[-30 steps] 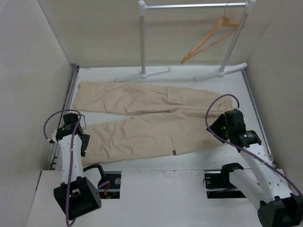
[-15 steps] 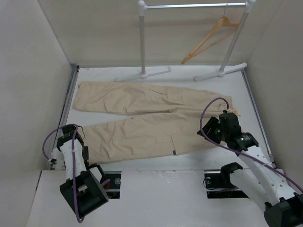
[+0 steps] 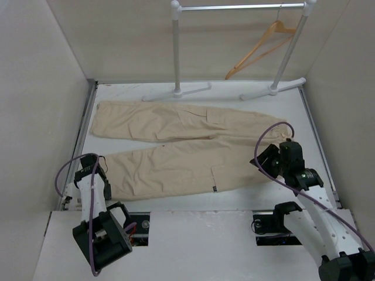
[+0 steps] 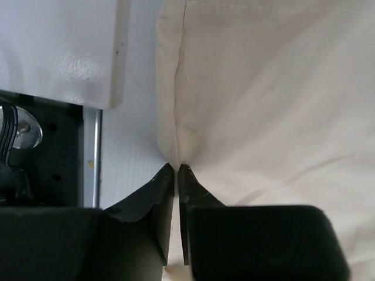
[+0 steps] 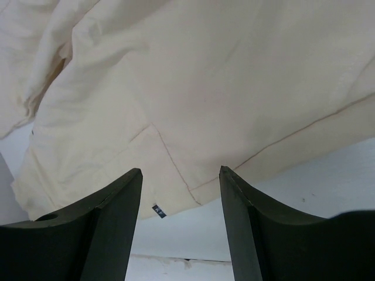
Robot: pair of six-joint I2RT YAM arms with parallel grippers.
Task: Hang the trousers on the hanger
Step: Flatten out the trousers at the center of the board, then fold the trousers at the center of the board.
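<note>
The beige trousers (image 3: 176,146) lie flat across the table, both legs pointing left and the waist at the right. The wooden hanger (image 3: 261,50) hangs from the rail at the back right. My left gripper (image 3: 101,180) is at the hem of the near leg; in the left wrist view it (image 4: 176,170) is shut, pinching the edge of the cloth (image 4: 263,105). My right gripper (image 3: 265,164) is open just above the waist end; in the right wrist view its jaws (image 5: 180,172) straddle the near edge of the trousers (image 5: 205,76), with the small dark tag (image 5: 158,211) between them.
The white garment rail (image 3: 234,7) stands at the back on two feet (image 3: 176,91). Walls close in the table on both sides. A raised white ledge (image 4: 58,47) and a dark gap with metal parts lie just in front of the near leg's hem end.
My left arm has dropped toward the near edge, down onto the hem of the near leg. My right gripper has shifted slightly over the waist end. The trousers lie as before.
</note>
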